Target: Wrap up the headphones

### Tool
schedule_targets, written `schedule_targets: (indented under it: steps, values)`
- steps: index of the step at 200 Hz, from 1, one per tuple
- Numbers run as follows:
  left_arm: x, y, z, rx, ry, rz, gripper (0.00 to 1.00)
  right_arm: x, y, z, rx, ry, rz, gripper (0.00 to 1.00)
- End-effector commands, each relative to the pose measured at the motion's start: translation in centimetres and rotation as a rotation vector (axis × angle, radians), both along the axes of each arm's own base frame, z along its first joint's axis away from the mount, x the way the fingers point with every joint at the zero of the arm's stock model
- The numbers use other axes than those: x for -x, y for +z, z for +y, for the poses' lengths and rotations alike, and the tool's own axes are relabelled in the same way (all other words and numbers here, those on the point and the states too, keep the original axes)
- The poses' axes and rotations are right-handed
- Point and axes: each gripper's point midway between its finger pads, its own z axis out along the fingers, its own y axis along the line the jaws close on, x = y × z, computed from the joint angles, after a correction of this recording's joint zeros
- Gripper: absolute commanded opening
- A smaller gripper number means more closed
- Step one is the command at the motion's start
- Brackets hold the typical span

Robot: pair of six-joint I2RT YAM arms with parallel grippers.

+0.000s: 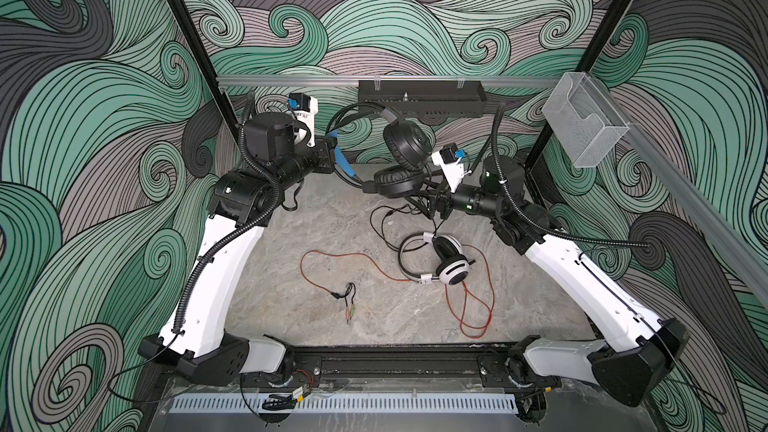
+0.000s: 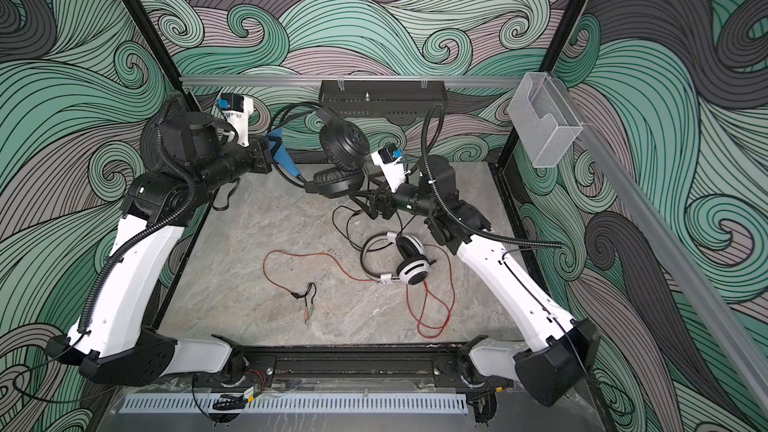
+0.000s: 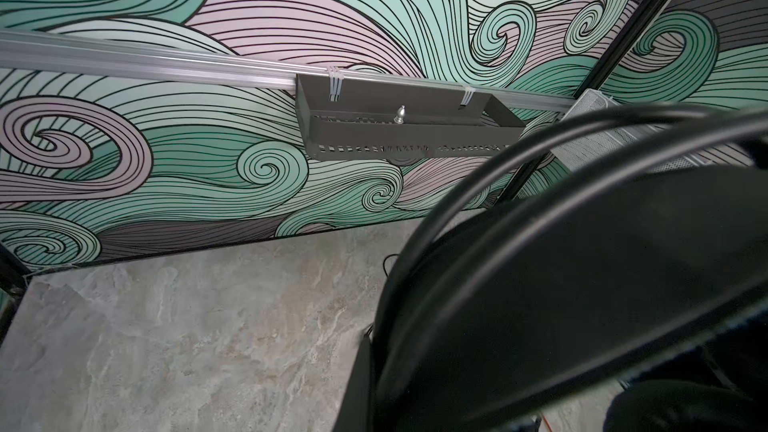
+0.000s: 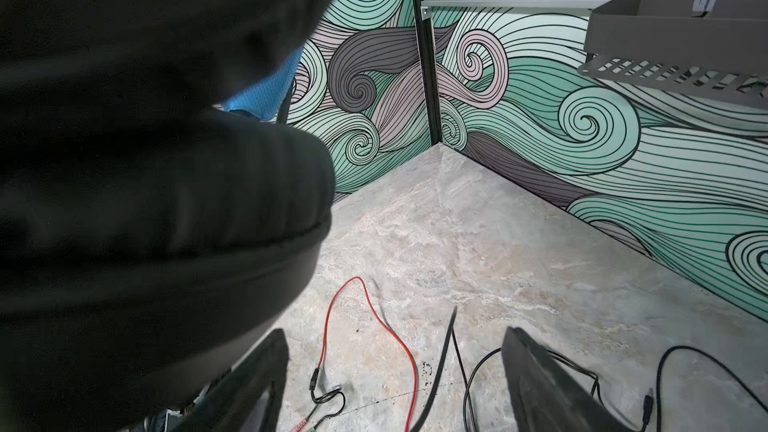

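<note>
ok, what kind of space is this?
Likely a lab robot cell for manipulation recording, not a home: left arm and right arm mounted on a front rail, swirl-print walls boxing in a stone-look tabletop, black headset and white headset as workpieces.

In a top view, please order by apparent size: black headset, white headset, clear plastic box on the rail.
1. black over-ear headset with blue lining and clear plastic box: alike, both raised nearer the camera.
2. white over-ear headset with black cushions.
</note>
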Motion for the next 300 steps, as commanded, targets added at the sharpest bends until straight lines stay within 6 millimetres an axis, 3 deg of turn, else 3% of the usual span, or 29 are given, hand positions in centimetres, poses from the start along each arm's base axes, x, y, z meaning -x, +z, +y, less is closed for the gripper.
schedule_targets:
  steps: [1, 30, 48, 73, 111, 128, 187, 220, 264, 300]
  values:
    - [0.8, 2.2, -0.8, 0.137, -0.029, -0.011, 0.0, 1.4, 0.4, -0.4, -0.005, 0.038, -0.041, 0.72]
    - [0.8, 0.9, -1.3, 0.158, -0.047, 0.04, 0.0, 2.6, -0.4, -1.1, -0.027, 0.028, -0.031, 0.5]
    - [1.2, 0.9, -1.6, 0.163, -0.071, 0.047, 0.0, 3.4, -0.3, -1.5, -0.048, 0.031, -0.038, 0.46]
    - [1.5, -0.2, -1.6, 0.153, -0.068, 0.099, 0.0, 4.0, 0.0, -1.9, -0.074, 0.026, -0.058, 0.52]
    - [2.4, -1.5, -1.3, 0.117, -0.066, 0.155, 0.0, 4.3, 0.5, -1.9, -0.147, 0.024, -0.058, 0.74]
    - [2.6, -2.0, -1.0, 0.105, -0.056, 0.19, 0.0, 4.7, 1.2, -2.0, -0.194, 0.027, -0.059, 0.78]
    - [3.9, -2.8, -0.9, 0.133, -0.053, 0.234, 0.0, 4.6, 0.3, -1.1, -0.211, 0.044, -0.026, 0.74]
    - [4.5, -3.6, -0.7, 0.154, -0.049, 0.239, 0.0, 5.3, 0.2, -0.5, -0.207, 0.063, -0.006, 0.59]
    - [5.1, -4.2, -0.3, 0.189, -0.029, 0.249, 0.0, 6.8, -0.7, 0.3, -0.159, 0.05, 0.019, 0.65]
    - [5.6, -3.8, -1.1, 0.242, -0.072, 0.248, 0.0, 7.8, -1.7, -0.3, -0.11, 0.033, 0.016, 0.68]
